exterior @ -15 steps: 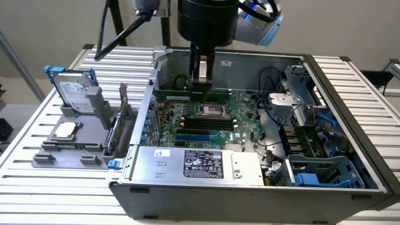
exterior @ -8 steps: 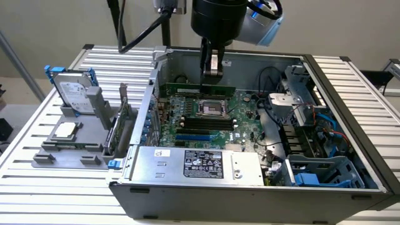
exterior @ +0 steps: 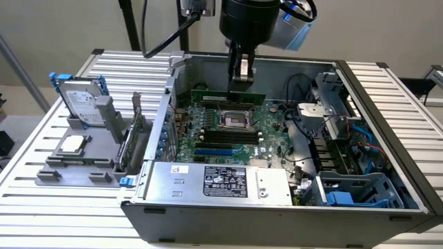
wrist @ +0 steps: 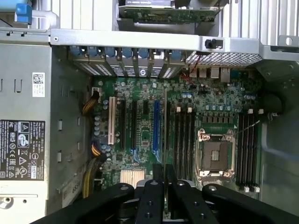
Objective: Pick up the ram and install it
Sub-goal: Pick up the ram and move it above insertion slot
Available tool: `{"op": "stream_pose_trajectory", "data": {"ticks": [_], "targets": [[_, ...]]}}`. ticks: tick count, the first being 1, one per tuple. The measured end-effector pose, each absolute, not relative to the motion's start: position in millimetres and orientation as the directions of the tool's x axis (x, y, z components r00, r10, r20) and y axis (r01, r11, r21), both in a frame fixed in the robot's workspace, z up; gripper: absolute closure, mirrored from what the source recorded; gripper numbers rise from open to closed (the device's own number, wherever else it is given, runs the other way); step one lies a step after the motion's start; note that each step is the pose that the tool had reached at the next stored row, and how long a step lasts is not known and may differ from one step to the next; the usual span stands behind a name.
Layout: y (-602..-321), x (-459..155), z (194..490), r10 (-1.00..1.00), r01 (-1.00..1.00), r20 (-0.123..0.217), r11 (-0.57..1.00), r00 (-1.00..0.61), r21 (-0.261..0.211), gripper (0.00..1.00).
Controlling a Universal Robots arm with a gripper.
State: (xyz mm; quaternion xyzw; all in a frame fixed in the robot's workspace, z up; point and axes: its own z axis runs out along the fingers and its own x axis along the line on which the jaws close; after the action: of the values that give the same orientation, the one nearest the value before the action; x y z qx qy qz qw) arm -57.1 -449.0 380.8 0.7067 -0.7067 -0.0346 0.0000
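The ram (exterior: 216, 95) is a long thin green stick hanging level over the far part of the motherboard (exterior: 207, 150) inside the open computer case. My gripper (exterior: 242, 82) comes down from above and is shut on the stick near its middle. In the wrist view the ram (wrist: 166, 126) appears edge-on as a thin line running out from between my black fingers (wrist: 152, 198). It hangs above the board beside the black memory slots (wrist: 183, 140) and the blue slot (wrist: 156, 126). The slots (exterior: 225, 136) lie nearer the camera than the held stick.
A CPU socket (exterior: 234, 120) sits mid-board. The power supply (exterior: 215, 181) fills the near side of the case, and a drive cage (exterior: 353, 189) and cables take the exterior view's right. Outside the case, a grey fixture holds a hard drive (exterior: 82, 104), a processor (exterior: 72, 145) and an expansion card (exterior: 135, 140).
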Motion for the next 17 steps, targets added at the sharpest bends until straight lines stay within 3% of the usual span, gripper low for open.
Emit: {"op": "stream_pose_trajectory", "data": {"ticks": [17], "targets": [[-444.4,-53.3,377.6,-0.997,-0.998,-0.05,0.056,-0.057,0.022,0.87]]}}
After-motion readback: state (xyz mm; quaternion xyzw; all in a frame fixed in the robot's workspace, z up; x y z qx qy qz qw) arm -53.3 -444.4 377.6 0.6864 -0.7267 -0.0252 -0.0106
